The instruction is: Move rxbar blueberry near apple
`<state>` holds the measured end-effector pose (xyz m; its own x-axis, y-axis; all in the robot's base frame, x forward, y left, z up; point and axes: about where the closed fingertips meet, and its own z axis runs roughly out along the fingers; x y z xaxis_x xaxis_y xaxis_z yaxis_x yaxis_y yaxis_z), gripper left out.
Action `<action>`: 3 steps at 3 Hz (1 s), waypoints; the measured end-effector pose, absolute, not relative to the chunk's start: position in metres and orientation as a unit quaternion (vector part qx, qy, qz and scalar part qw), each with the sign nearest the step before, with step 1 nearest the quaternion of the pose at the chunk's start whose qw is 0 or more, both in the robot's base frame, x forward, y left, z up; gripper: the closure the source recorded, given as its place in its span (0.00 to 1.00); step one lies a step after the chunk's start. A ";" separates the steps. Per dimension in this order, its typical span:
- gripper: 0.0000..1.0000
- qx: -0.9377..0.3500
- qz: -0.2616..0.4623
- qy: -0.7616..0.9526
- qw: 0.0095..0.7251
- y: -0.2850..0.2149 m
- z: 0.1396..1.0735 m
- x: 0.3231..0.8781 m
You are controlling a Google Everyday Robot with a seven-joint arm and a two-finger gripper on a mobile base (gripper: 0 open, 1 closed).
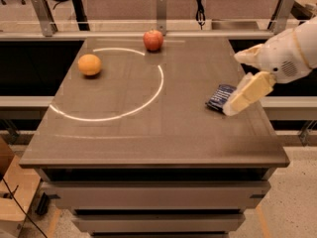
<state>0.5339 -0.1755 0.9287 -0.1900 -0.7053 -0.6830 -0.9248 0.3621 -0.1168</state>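
The rxbar blueberry (218, 97), a flat dark navy bar, lies on the right side of the table. The red apple (153, 40) sits at the table's far edge, near the middle. My gripper (233, 84) reaches in from the right on a white arm and is open. Its lower cream finger (246, 94) overlaps the bar's right end in the picture, and its upper finger (250, 55) is above and behind the bar. I cannot tell whether the lower finger touches the bar. Nothing is held.
A round orange fruit (89, 64) sits at the far left of the brown table (148, 148). A thin white arc (157, 89) is marked on the top. A metal rail (161, 9) with posts runs behind the far edge. A cardboard box (12, 192) stands on the floor at lower left.
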 end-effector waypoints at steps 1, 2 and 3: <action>0.00 -0.524 0.204 0.754 0.340 -0.154 0.897 0.553; 0.00 -0.504 0.221 0.766 0.333 -0.147 0.863 0.570; 0.00 -0.476 0.222 0.787 0.324 -0.157 0.833 0.584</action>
<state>0.5841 -0.1572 0.8327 -0.3372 -0.6049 -0.7214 -0.8927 0.4487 0.0411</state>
